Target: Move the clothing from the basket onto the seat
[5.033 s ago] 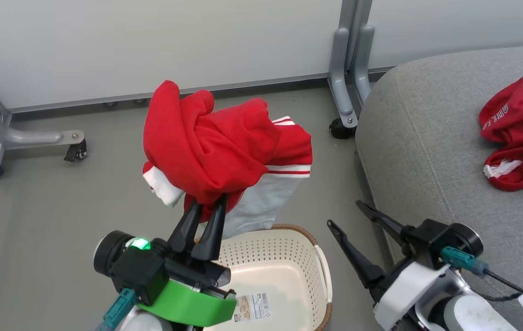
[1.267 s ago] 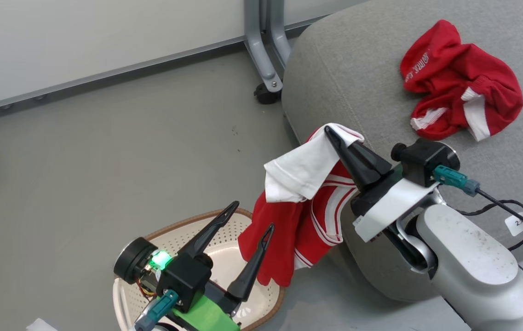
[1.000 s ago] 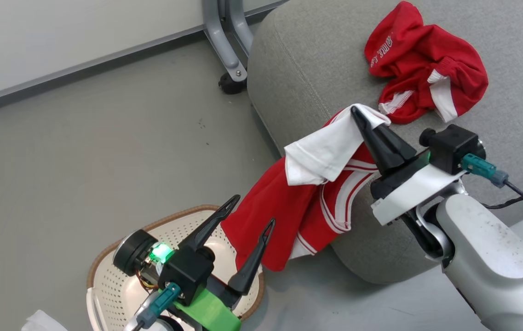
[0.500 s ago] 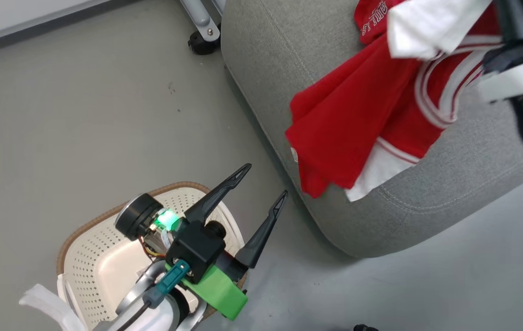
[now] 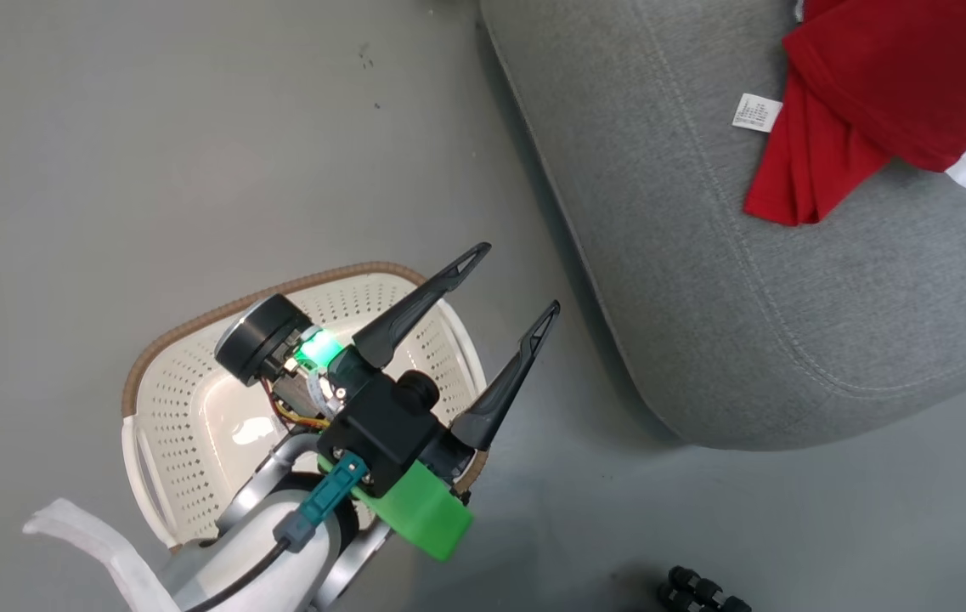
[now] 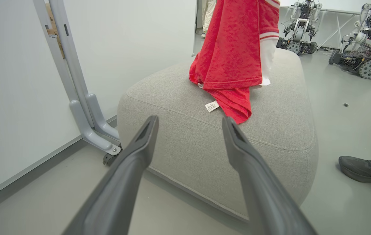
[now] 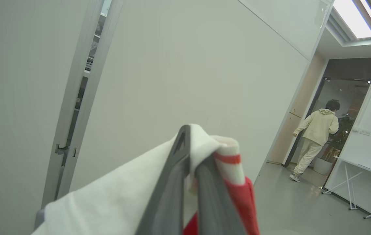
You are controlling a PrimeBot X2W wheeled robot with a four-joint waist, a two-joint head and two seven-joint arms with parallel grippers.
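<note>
My left gripper (image 5: 515, 279) stands open with nothing between its fingers, over the right edge of the cream basket (image 5: 194, 321). The part of the basket's inside that shows is bare. The red clothing (image 5: 873, 93) lies on the grey seat (image 5: 729, 297) at the upper right, its white label tag (image 5: 756, 111) showing. In the left wrist view my left gripper (image 6: 190, 121) points at the seat (image 6: 205, 137), and the clothing (image 6: 234, 49) hangs from above with its lower end resting on the cushion. My right gripper (image 7: 193, 156) is shut on white and red cloth (image 7: 107, 202) of the clothing.
A grey partition leg (image 6: 84, 124) on a castor stands left of the seat. A dark shoe (image 6: 364, 169) rests on the floor to the right. Other wheeled robots (image 6: 368, 49) stand behind. A person (image 7: 316, 137) walks at a far doorway. Black wheels (image 5: 703, 591) show at the bottom.
The head camera has swung. My right gripper has carried the red garment up and over the seat, and its tail now rests on the cushion. The left gripper stays open over the basket.
</note>
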